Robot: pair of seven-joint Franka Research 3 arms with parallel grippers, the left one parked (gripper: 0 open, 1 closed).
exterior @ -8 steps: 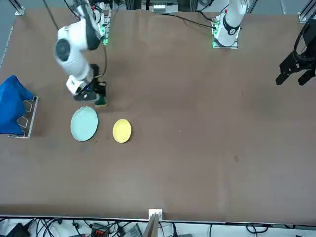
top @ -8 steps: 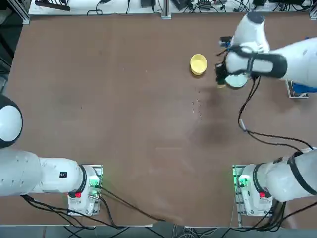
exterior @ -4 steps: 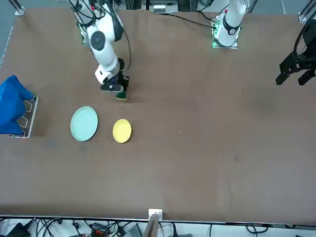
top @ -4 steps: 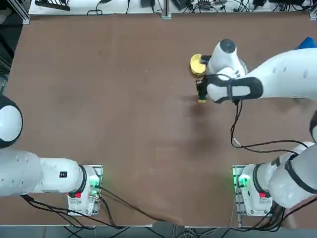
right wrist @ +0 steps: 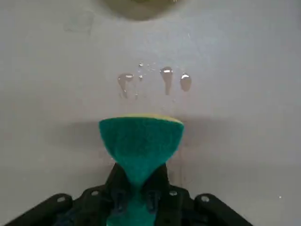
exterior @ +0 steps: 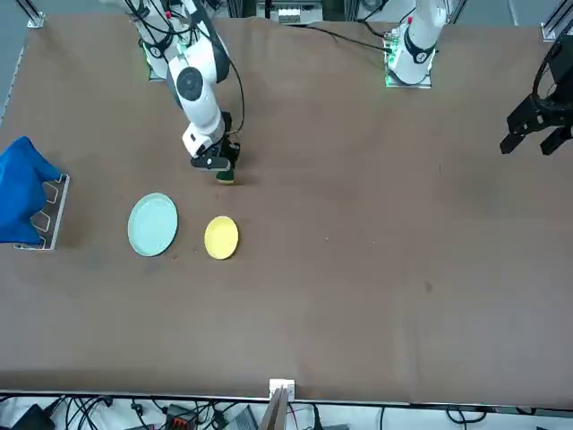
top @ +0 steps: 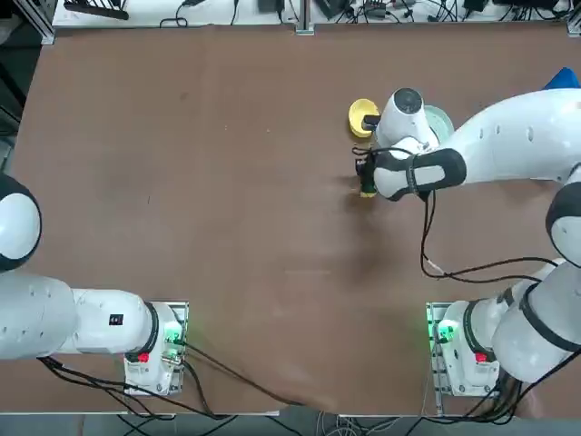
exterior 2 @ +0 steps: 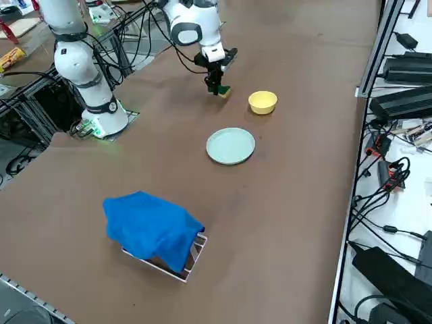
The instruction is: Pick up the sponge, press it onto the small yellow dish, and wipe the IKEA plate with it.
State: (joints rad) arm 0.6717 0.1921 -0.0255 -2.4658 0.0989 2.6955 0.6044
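Note:
My right gripper [top: 366, 174] [exterior: 220, 163] [exterior 2: 217, 83] [right wrist: 136, 200] is shut on the sponge [top: 368, 190] [exterior: 226, 177] [exterior 2: 223, 90] [right wrist: 141, 143]. The jaws pinch its green scouring face narrow, and a yellow foam edge shows at its far end. It hangs low over the brown table; I cannot tell whether it touches. The small yellow dish [top: 359, 115] [exterior: 221, 237] [exterior 2: 262, 102] [right wrist: 136, 5] sits just beyond the sponge, apart from it. The mint IKEA plate [exterior: 152, 224] [exterior 2: 231, 146] lies beside the dish; in the top view the arm hides most of the plate [top: 442, 117].
A few water drops [right wrist: 153, 81] lie on the table between sponge and dish. A blue cloth [exterior: 22, 188] [exterior 2: 152, 229] covers a small rack at the table's right end. Cables and rails line the table's far edge.
The right gripper carried the sponge away from the plate, to the near side of the yellow dish, leftward and a little closer to the robot's base. Its grip stayed shut.

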